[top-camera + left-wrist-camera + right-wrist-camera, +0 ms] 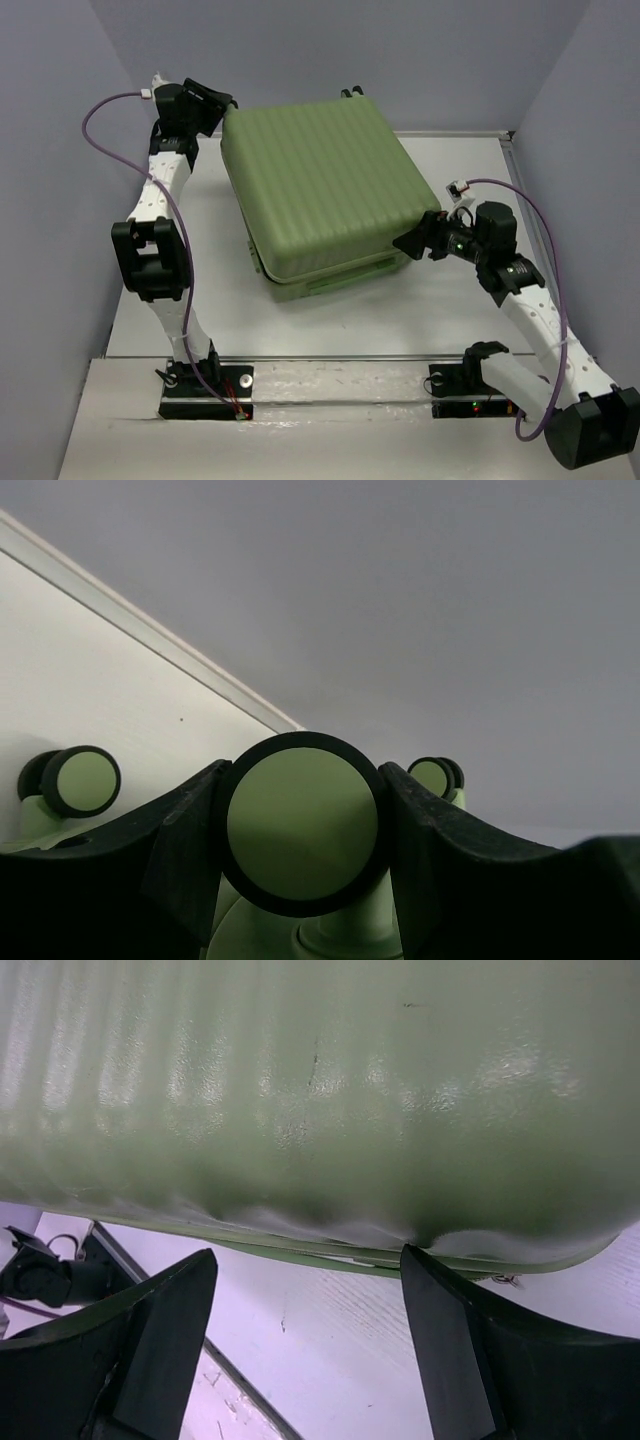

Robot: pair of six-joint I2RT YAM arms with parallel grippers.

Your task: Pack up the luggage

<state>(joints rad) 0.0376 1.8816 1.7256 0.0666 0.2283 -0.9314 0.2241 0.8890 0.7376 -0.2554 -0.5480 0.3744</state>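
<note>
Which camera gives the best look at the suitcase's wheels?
Left wrist view: three caster wheels show, the middle one close up between the fingers of the left pincer. Top external shows the luggage from above, wheels not clearly visible. Right wrist shows only its ribbed shell.

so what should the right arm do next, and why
Probably ease the right fingers inward, squaring the luggage: its upper shell sits skewed over the lower half, seam gaping, while the left fingers flank a caster wheel at the far corner.
</note>
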